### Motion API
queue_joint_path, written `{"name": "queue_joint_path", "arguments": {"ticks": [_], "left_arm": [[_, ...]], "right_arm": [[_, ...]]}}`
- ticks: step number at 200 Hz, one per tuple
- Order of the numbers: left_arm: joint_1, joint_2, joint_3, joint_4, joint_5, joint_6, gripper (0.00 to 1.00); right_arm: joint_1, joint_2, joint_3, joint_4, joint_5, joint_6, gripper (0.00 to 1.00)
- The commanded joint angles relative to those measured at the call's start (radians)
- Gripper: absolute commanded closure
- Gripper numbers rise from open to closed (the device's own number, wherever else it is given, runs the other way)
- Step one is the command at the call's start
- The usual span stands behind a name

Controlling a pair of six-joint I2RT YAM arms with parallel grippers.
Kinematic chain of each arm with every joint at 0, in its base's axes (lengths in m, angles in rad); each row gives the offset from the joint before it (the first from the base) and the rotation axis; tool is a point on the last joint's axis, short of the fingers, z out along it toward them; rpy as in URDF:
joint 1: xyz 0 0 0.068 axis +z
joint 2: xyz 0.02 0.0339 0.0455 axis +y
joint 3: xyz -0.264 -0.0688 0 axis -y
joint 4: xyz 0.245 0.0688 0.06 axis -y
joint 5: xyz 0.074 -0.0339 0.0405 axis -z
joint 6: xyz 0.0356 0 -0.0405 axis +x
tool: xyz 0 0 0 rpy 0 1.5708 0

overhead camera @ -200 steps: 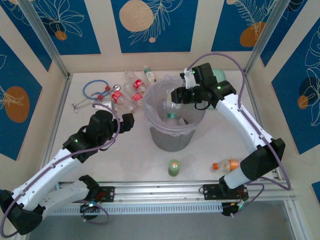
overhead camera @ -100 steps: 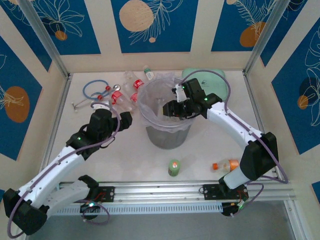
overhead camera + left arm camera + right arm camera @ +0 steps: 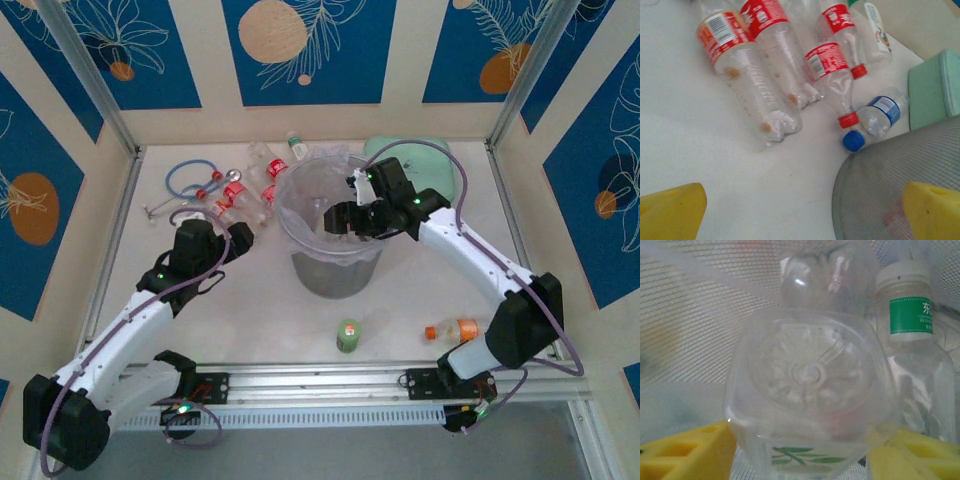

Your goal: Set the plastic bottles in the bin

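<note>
The bin [image 3: 335, 275] stands mid-table, lined with a clear bag. My right gripper [image 3: 340, 218] reaches inside it, and its jaws are parted. A clear bottle with a green leaf label [image 3: 810, 385] sits between its fingers [image 3: 685, 450], base toward the camera. Whether the pads touch it is unclear. Another bottle with a green label [image 3: 910, 335] lies in the bin beside it. My left gripper [image 3: 240, 238] is open and empty, left of the bin. Just beyond it lie several red-label bottles [image 3: 765, 75] and a blue-capped bottle [image 3: 875, 117].
A green bottle [image 3: 347, 336] stands near the front rail and an orange-capped bottle [image 3: 450, 330] lies to its right. A mint-green case [image 3: 420, 152] is behind the bin, a blue loop [image 3: 185, 180] at back left. The bin wall [image 3: 910, 165] is close to my left fingers.
My right gripper moved left and down into the bin with the clear bottle, then its jaws widened. The bin shifted slightly left. My left arm came down near the bottles.
</note>
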Motion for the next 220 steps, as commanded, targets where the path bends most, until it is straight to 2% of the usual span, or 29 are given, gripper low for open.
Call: {"name": "queue_joint_path", "arguments": {"ticks": [1, 24, 78, 187, 220], "left_arm": [[0.033, 0.024, -0.019, 0.081, 0.038, -0.072, 0.0], [0.049, 0.084, 0.024, 0.065, 0.019, -0.046, 0.0], [0.099, 0.23, 0.075, 0.08, -0.015, -0.039, 0.0], [0.122, 0.59, 0.171, 0.262, 0.095, -0.053, 0.0], [0.123, 0.665, 0.167, 0.306, 0.08, -0.087, 0.1]], "right_arm": [[0.004, -0.066, 0.06, -0.062, 0.001, -0.023, 0.25], [-0.01, -0.097, 0.077, -0.079, 0.006, -0.037, 0.19], [-0.045, -0.184, 0.098, -0.068, 0.022, -0.045, 0.19], [-0.093, -0.36, 0.008, -0.012, 0.082, -0.024, 0.18], [-0.094, -0.4, -0.031, 0.01, 0.105, -0.016, 0.18]]}}
